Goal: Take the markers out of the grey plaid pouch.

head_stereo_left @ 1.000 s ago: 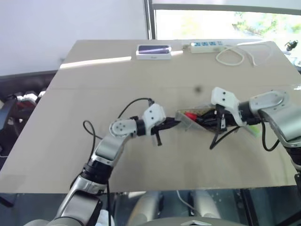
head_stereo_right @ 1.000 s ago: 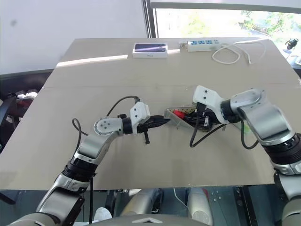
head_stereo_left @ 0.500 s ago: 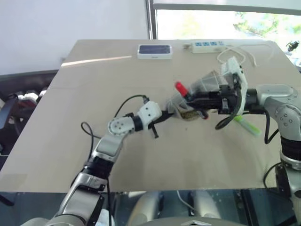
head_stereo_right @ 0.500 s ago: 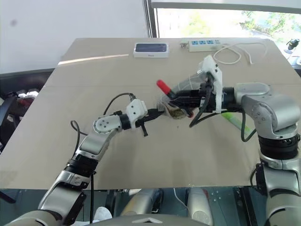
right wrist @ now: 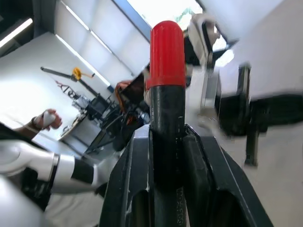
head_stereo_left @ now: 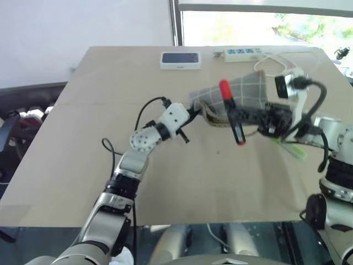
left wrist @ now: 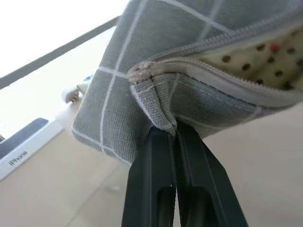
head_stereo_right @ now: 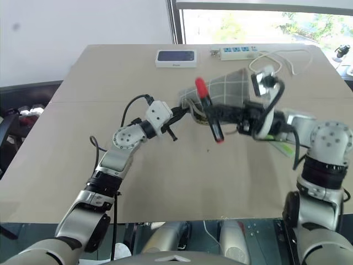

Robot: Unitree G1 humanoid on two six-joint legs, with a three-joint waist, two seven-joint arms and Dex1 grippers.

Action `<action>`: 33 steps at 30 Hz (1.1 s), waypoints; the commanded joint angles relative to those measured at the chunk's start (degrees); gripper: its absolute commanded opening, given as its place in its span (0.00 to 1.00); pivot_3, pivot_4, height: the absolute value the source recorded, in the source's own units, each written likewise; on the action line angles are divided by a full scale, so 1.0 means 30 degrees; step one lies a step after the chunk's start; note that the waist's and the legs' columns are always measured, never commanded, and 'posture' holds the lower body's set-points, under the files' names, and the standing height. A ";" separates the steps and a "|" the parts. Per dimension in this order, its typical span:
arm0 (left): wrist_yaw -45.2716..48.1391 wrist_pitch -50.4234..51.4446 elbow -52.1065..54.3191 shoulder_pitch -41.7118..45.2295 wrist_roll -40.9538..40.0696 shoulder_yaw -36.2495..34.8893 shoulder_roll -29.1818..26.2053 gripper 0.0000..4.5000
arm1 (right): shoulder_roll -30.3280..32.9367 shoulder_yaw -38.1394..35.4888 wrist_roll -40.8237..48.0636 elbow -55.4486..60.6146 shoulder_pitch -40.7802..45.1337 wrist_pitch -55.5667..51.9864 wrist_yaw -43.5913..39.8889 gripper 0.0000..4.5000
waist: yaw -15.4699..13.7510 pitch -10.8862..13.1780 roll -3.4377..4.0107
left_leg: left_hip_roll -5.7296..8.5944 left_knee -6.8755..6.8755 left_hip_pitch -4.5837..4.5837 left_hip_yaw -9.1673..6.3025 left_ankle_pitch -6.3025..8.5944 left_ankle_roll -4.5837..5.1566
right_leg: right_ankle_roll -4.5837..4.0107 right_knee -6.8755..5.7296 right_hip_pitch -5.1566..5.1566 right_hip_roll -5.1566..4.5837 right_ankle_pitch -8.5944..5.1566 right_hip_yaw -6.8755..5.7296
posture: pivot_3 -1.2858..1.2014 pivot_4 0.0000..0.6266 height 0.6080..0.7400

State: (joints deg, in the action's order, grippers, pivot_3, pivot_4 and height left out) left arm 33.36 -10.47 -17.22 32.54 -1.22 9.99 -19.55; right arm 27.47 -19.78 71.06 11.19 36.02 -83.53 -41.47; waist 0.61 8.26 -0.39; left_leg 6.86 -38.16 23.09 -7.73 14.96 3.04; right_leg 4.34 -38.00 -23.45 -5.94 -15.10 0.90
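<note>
table (head_stereo_left: 83,165): tan, across frame centre | white-framed dark device (head_stereo_left: 181,59): top centre, far edge | white power strip (head_stereo_left: 241,53): upper right, beside device | white cable (head_stereo_left: 287,61): looped, upper right | green stick (head_stereo_left: 292,150): right, flat on table

a wide tan table (head_stereo_left: 83,165) filled the middle of the frame. a plain white wall (head_stereo_left: 83,27) stood at the upper left, and a bright window (head_stereo_left: 259,25) with green foliage outside at the upper right. a dark floor (head_stereo_left: 27,99) showed at the left edge.

White box (left wrist: 29,146) edge — lettering apparently reads "iPhone".
</note>
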 commanded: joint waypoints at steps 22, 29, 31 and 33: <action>0.0009 -0.0496 0.1036 -0.2924 0.0605 -0.2098 -0.3137 0.00 | 0.9011 1.0314 -1.7571 -0.2964 -0.3905 1.5186 -0.3429 0.35 | -0.0001 -0.0002 -0.0006 | -0.0005 0.0000 -0.0022 0.0048 -0.0001 -0.0002 | 0.0004 -0.0019 -0.0029 0.0014 0.0000 -0.0013 | 0.52 0.24 0.98; 0.0648 -0.1272 0.0664 -0.4521 0.0721 -0.2819 -0.4825 0.15 | 0.9142 0.6979 -1.5385 0.0084 -0.5454 1.3818 -0.3947 0.98 | -0.0128 0.0000 0.0000 | -0.0005 -0.0010 -0.0020 0.0028 0.0000 -0.0002 | 0.0004 -0.0014 -0.0021 0.0011 0.0000 0.0011 | 0.52 0.24 0.98; 0.1067 -0.1309 0.0629 -0.4950 0.0626 -0.3101 -0.5527 0.30 | 0.9198 0.5365 -1.3452 0.1770 -0.6504 1.2665 -0.4566 0.98 | -0.0116 0.0000 0.0000 | -0.0007 0.0025 -0.0017 0.0025 0.0000 -0.0003 | 0.0002 -0.0001 -0.0021 0.0012 0.0000 0.0020 | 0.52 0.24 0.98; 0.1021 -0.1136 0.0399 -0.5458 0.0550 -0.3836 -0.6485 0.51 | 0.8629 0.3343 -1.1867 0.3153 -0.8300 1.2663 -0.4887 0.98 | -0.0131 0.0001 0.0000 | -0.0012 0.0045 -0.0011 0.0017 0.0001 -0.0003 | 0.0002 0.0015 -0.0024 0.0013 -0.0001 0.0016 | 0.52 0.24 0.98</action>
State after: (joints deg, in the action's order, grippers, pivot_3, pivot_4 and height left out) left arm 36.45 -13.14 -16.51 17.17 0.95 1.91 -36.23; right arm 54.17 -3.15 30.30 15.65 14.67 -44.98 -54.87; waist 0.21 8.26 -0.39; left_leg 6.83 -38.04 23.07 -7.69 14.96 3.03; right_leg 4.35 -37.94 -23.52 -5.91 -15.10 0.93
